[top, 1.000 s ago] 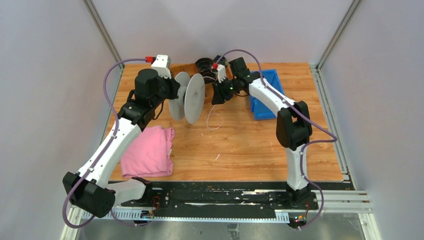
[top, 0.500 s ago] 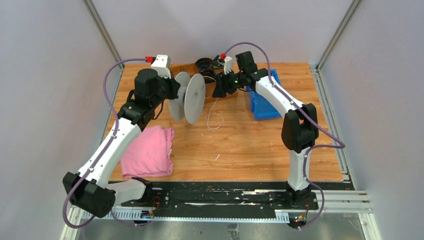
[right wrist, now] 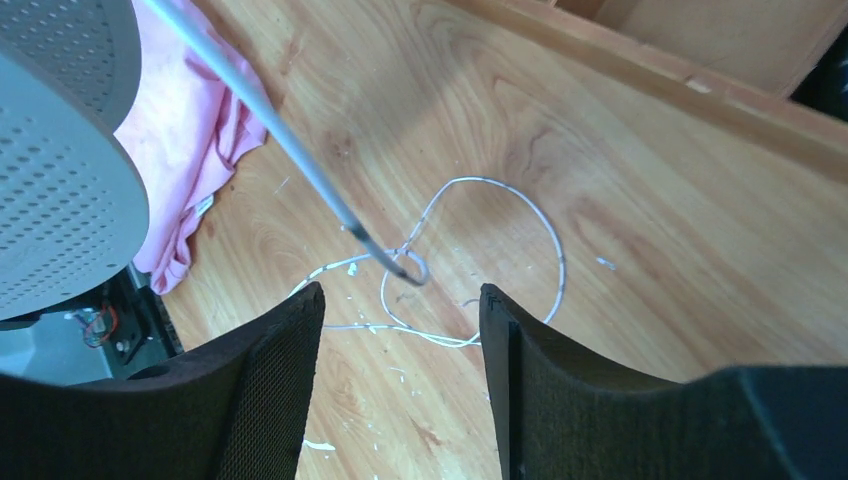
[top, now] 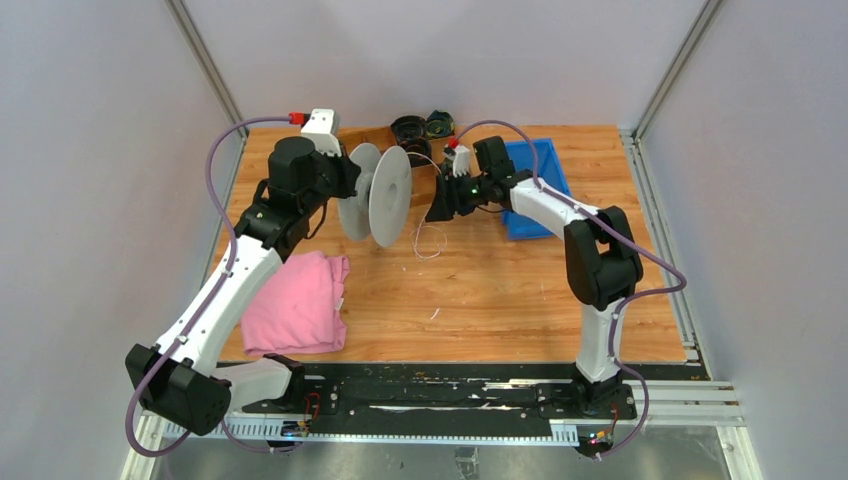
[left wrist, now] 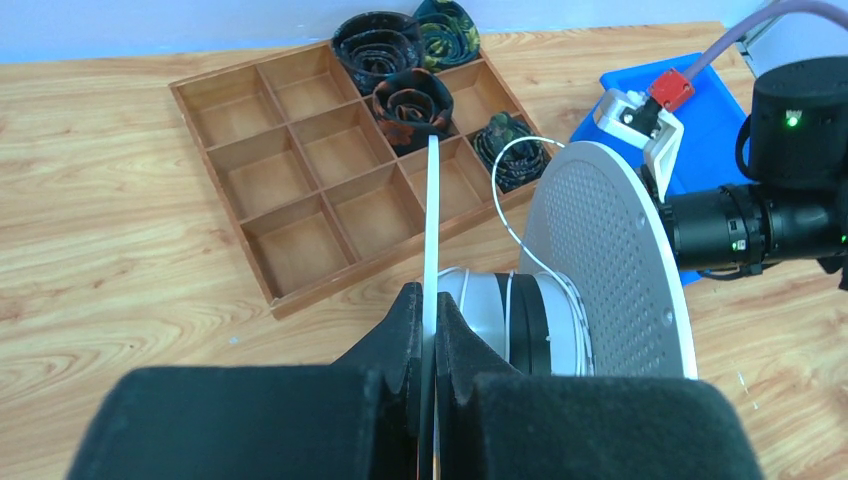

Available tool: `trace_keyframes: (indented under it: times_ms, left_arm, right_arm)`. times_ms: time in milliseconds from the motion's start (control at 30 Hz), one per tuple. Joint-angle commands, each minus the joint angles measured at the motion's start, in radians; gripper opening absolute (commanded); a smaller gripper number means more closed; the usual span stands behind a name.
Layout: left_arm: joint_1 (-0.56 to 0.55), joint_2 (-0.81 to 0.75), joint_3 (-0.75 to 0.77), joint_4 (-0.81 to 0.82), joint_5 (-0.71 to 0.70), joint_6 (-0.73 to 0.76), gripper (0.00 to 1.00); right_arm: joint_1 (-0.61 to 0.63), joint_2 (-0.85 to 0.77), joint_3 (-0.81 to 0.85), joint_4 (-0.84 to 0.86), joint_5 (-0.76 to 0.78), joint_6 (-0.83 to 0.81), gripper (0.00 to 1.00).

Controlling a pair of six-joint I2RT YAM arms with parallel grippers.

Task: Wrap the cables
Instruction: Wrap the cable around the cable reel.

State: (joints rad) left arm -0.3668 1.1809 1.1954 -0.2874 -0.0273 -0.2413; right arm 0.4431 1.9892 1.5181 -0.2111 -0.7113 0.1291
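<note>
The cables are one thin white wire. It lies in loose loops [top: 428,240] on the table, seen close in the right wrist view [right wrist: 545,235]. One strand [right wrist: 280,135] rises slanting toward a grey-white spool [top: 378,195]. A few turns sit on the spool's hub [left wrist: 512,310], beside its perforated flange [left wrist: 610,260]. My left gripper [left wrist: 430,325] is shut on the edge of the spool's other flange and holds the spool up on its side. My right gripper [right wrist: 400,300] hangs open just above the loops, right of the spool [top: 437,207], with nothing between its fingers.
A wooden compartment tray [left wrist: 225,215] stands at the back, with dark coiled bundles [left wrist: 405,100] in its far cells. A blue bin [top: 523,227] lies under the right arm. A folded pink cloth [top: 295,300] lies at the front left. White flecks dot the wood.
The right arm's wrist has swung away from the tray, and its gripper now sits lower and nearer the front, over the wire loops. The left arm and the spool have not moved.
</note>
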Motion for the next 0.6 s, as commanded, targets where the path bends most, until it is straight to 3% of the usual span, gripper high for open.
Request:
trace_keyframes:
  times_ms: [0,233,567]
  left_arm:
    - [0.011,-0.018,0.054,0.063,0.016,-0.021,0.0]
    - [0.017,-0.011,0.06,0.065,0.014,-0.024,0.0]
    - [0.026,0.0,0.065,0.072,0.011,-0.024,0.0]
  right_arm:
    - [-0.002,-0.053,-0.086,0.221,-0.079,0.157,0.59]
    - [0.024,-0.068,-0.232,0.435,-0.097,0.299,0.59]
    - [0.09,-0.062,-0.307,0.551,-0.114,0.348,0.53]
